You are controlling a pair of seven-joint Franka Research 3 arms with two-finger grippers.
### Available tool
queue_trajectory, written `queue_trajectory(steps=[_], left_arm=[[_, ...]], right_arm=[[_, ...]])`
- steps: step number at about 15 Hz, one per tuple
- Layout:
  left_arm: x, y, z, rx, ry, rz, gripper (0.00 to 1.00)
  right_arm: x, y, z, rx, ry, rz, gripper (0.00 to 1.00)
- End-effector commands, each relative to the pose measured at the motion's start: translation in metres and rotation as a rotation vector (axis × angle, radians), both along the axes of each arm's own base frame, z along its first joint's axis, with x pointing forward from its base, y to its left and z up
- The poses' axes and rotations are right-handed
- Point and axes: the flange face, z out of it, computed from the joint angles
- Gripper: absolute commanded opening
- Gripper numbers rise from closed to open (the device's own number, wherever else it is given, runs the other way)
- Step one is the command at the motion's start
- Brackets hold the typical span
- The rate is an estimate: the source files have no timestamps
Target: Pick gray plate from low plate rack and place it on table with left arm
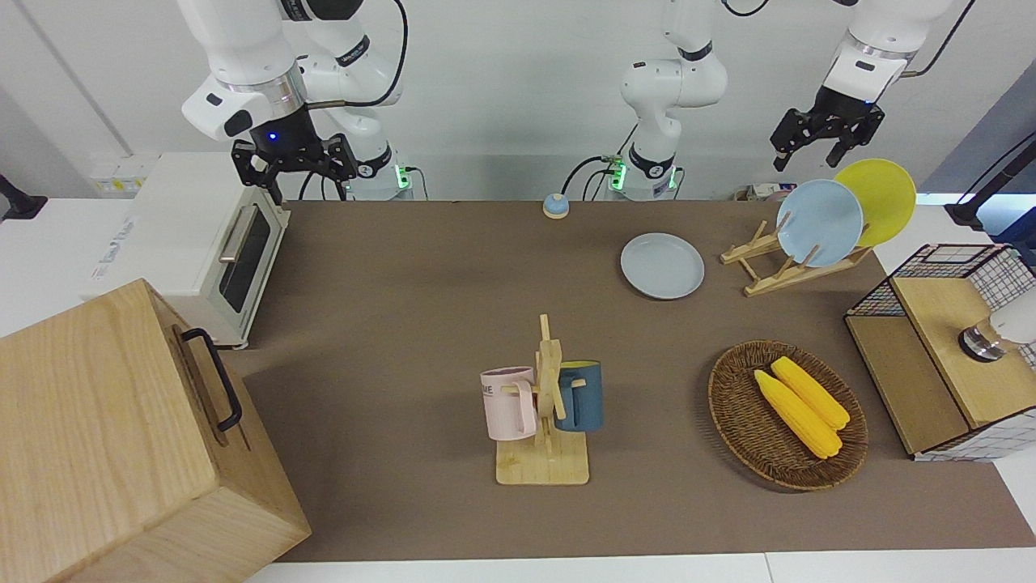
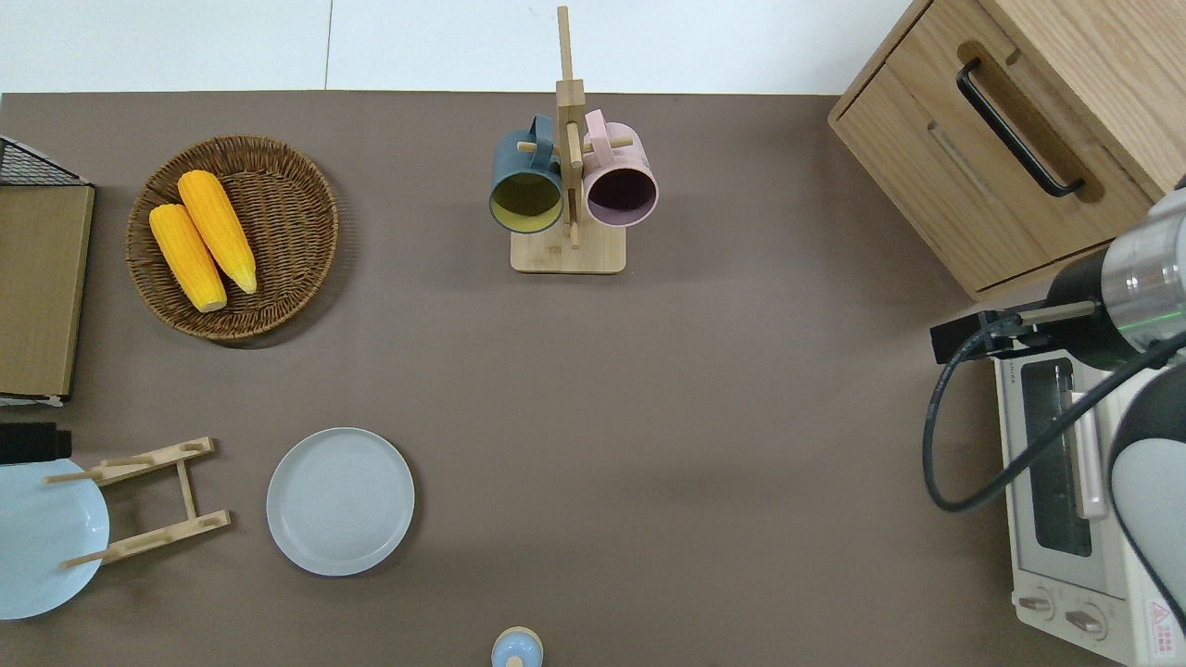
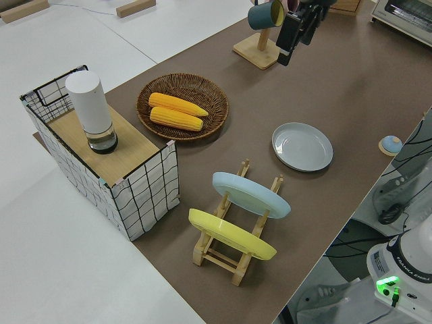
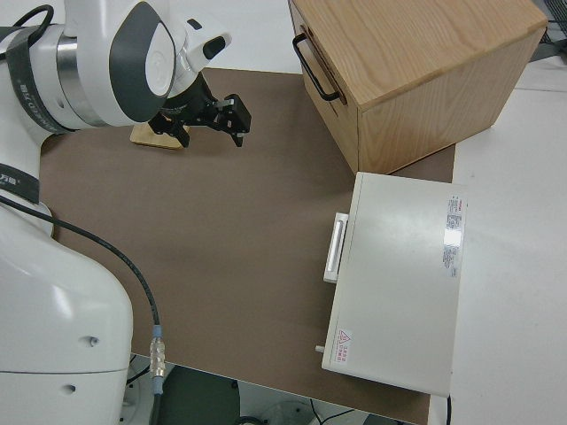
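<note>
Frontally, my left gripper (image 1: 825, 142) hangs in the upper right of the frame with its fingers spread and nothing between them. Below it, the low plate rack (image 1: 789, 263) carries the light blue plate (image 1: 820, 223) and the yellow plate (image 1: 878, 201), both leaning. The gray plate (image 1: 662, 265) lies flat on the table (image 1: 405, 324), just beside the rack, right of centre. My right arm is parked at upper left; its gripper (image 1: 293, 162) stands open.

From overhead, the gray plate (image 2: 340, 500) sits in the lower left quarter, apart from the rack (image 2: 148, 500), whose pegs nearest the plate stand bare. The mug stand (image 2: 567, 185) is at top centre, and the wicker basket (image 2: 278, 306) with two corn cobs (image 2: 202, 239) at upper left.

From the left side, the gray plate (image 3: 302, 146) rests flat at centre right, the rack (image 3: 236, 229) with its two plates at lower centre.

The right side view shows the right arm's black gripper (image 4: 213, 119) at upper left.
</note>
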Motion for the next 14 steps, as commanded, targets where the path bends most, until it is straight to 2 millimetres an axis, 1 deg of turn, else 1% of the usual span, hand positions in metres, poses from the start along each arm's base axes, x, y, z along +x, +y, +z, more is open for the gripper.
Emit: queue_trajectory(steps=[1, 2, 3, 5, 8, 11, 14], left_arm=[[0.006, -0.001, 0.000, 0.031, -0.018, 0.016, 1.00], [0.007, 0.001, -0.003, 0.035, -0.017, 0.024, 1.00], [0.008, -0.005, -0.007, 0.040, -0.017, 0.018, 1.00], [0.013, -0.026, -0.021, 0.057, -0.028, -0.008, 1.00], [0.017, -0.044, -0.043, 0.038, -0.042, -0.048, 1.00], [0.019, -0.046, -0.063, 0.013, -0.053, -0.070, 1.00], [0.019, -0.040, -0.069, 0.002, -0.055, -0.083, 1.00]], right_arm=[[-0.002, -0.001, 0.005, -0.002, 0.001, -0.014, 0.983], [-0.002, -0.001, 0.004, -0.003, 0.002, -0.014, 0.983], [-0.002, -0.001, 0.004, -0.003, 0.002, -0.014, 0.983], [-0.002, -0.001, 0.004, -0.003, 0.002, -0.014, 0.983], [-0.002, -0.001, 0.005, -0.002, 0.001, -0.014, 0.983], [-0.002, -0.001, 0.004, -0.002, 0.004, -0.014, 0.983], [-0.002, -0.001, 0.004, -0.002, 0.004, -0.014, 0.983]])
